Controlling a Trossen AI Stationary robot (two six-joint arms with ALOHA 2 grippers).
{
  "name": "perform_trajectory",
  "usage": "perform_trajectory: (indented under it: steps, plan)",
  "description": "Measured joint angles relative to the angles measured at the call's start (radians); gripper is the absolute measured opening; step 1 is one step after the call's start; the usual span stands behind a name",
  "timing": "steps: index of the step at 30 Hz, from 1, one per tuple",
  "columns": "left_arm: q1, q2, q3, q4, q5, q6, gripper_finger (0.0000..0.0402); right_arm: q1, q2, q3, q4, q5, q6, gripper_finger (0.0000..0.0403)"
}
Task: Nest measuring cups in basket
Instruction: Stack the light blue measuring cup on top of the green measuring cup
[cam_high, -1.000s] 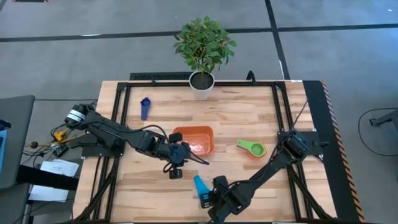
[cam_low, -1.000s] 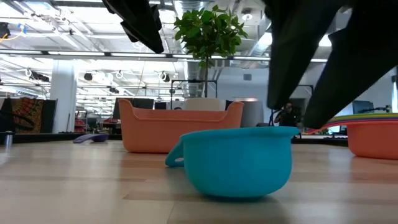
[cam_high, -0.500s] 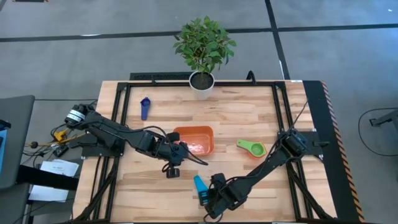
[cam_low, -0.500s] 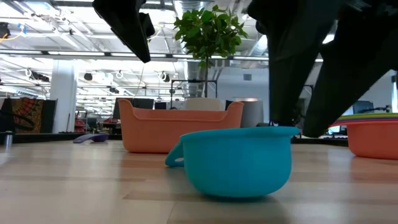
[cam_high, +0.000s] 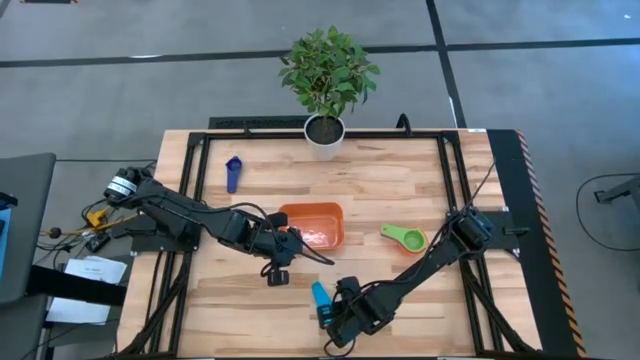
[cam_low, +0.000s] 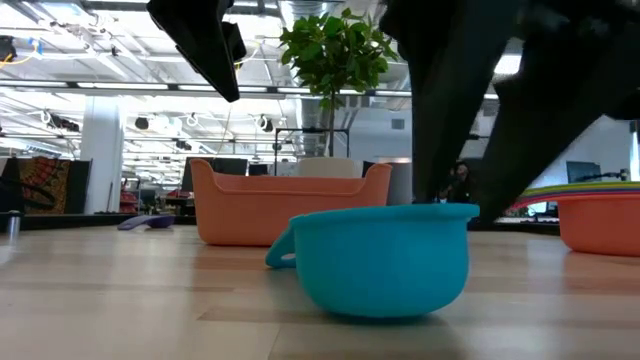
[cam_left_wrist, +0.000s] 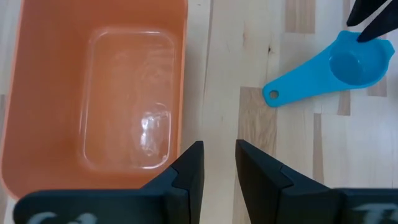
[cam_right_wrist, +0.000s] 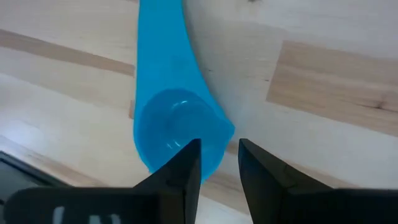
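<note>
A light blue measuring cup (cam_high: 320, 296) (cam_low: 385, 255) (cam_right_wrist: 168, 118) rests upright on the table near its near edge, handle pointing toward the far side. My right gripper (cam_high: 332, 318) (cam_right_wrist: 219, 152) is low over the bowl's near right side, narrowly open, one finger over the bowl's inside and one outside the rim. The orange basket (cam_high: 310, 206) (cam_left_wrist: 183, 74) holds nothing. My left gripper (cam_high: 279, 272) (cam_left_wrist: 219, 158) hovers beside the basket's near left corner, narrowly open and holding nothing. The left wrist view also shows the light blue cup (cam_left_wrist: 336, 65). My right gripper comes down from above and from the table's right, astride the bowl's rim (cam_right_wrist: 222, 134) on the side away from the handle. I cannot tell whether either finger touches the rim. The cup rests on the table.
A stack of nested cups, green and yellow on top (cam_high: 405, 238) (cam_low: 600, 215), stands right of the basket. A dark blue cup (cam_high: 233, 172) (cam_low: 150, 222) lies far left. A white plant pot (cam_high: 325, 130) stands at the far edge. Bare wood lies left of the blue cup.
My right gripper has moved toward the table's left and sunk lower over the light blue cup's bowl. My left gripper has shifted a little toward the table's left. The cup has stayed where it was.
</note>
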Motion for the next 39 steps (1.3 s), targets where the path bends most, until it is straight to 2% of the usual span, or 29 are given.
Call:
perform_trajectory:
  steps: [6,10,13,16,19,23,29,33,39]
  plan:
    - [-0.002,0.000,0.000,-0.008,0.008,-0.009,0.0079,0.000,0.050,0.003,0.046,-0.049,0.004,0.0134]
    - [-0.004,0.000,0.000,-0.016,0.024,-0.013,0.0079,0.005,0.067,0.001,0.049,-0.049,-0.007,0.0122]
    - [-0.008,0.000,0.000,-0.035,0.025,-0.025,0.0079,0.005,0.059,0.000,0.011,-0.058,-0.037,0.0091]
    - [-0.012,0.000,0.000,-0.044,0.025,-0.029,0.0079,0.005,0.050,0.011,-0.068,-0.069,-0.095,0.0042]
    - [-0.013,0.000,0.000,-0.058,0.024,-0.027,0.0079,-0.001,0.008,0.035,-0.181,-0.088,-0.216,0.0014]
    - [-0.012,0.000,0.000,-0.080,0.024,-0.027,0.0079,-0.016,-0.060,0.043,-0.371,-0.104,-0.416,0.0025]
    - [-0.012,0.000,-0.001,-0.120,0.014,-0.033,0.0079,-0.041,-0.165,0.032,-0.620,-0.084,-0.752,0.0009]
    - [-0.012,-0.001,-0.001,-0.150,0.001,-0.055,0.0079,-0.066,-0.269,-0.069,-0.663,-0.084,-0.853,0.0011]
    - [-0.011,-0.001,0.000,-0.166,-0.027,-0.095,0.0079,-0.100,-0.587,-0.404,-0.464,-0.083,-0.797,0.0007]
